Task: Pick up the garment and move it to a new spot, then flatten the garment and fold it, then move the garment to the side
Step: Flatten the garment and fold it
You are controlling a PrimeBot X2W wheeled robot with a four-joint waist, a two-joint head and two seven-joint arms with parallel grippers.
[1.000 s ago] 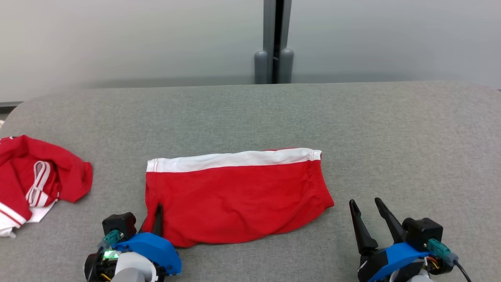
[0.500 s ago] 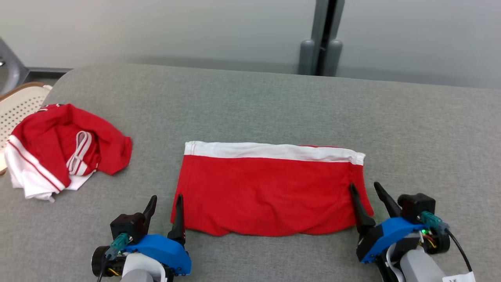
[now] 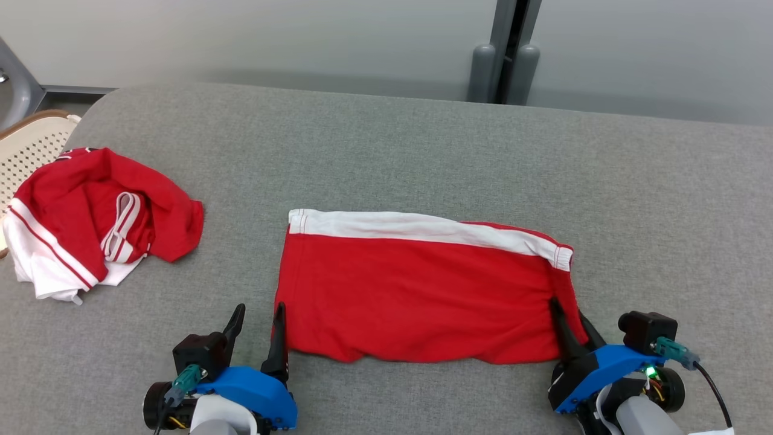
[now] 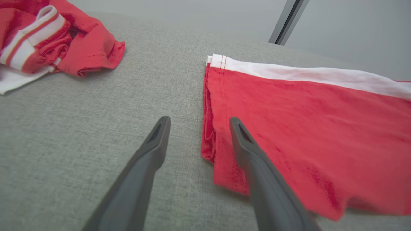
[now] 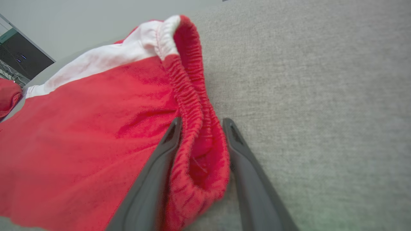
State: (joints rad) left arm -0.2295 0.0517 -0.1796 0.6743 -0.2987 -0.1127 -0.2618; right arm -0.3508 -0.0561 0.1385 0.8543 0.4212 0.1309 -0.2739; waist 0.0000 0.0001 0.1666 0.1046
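Grey table (image 3: 423, 151): folded garment (image 3: 423, 290), crumpled garment (image 3: 90, 223) (two total).

It looks like a lab test room: a grey cloth-covered table (image 3: 386, 151), bare pale wall panels (image 3: 241, 36) and a grey post (image 3: 504, 60) on the far side, a perforated basket (image 3: 30, 145) far left.

Two garments lie on the one grey table (image 3: 386, 151): a folded red garment (image 3: 423, 290) with a white band, and a crumpled red-and-white garment (image 3: 90, 223). Two grippers are in view, the left gripper (image 3: 259, 306) and the right gripper (image 3: 567, 309), each with two dark fingers (image 4: 151, 160), four fingers in all. Behind the table stand two grey posts (image 3: 481, 72), and one cream perforated basket (image 3: 30, 142) sits at the left edge.
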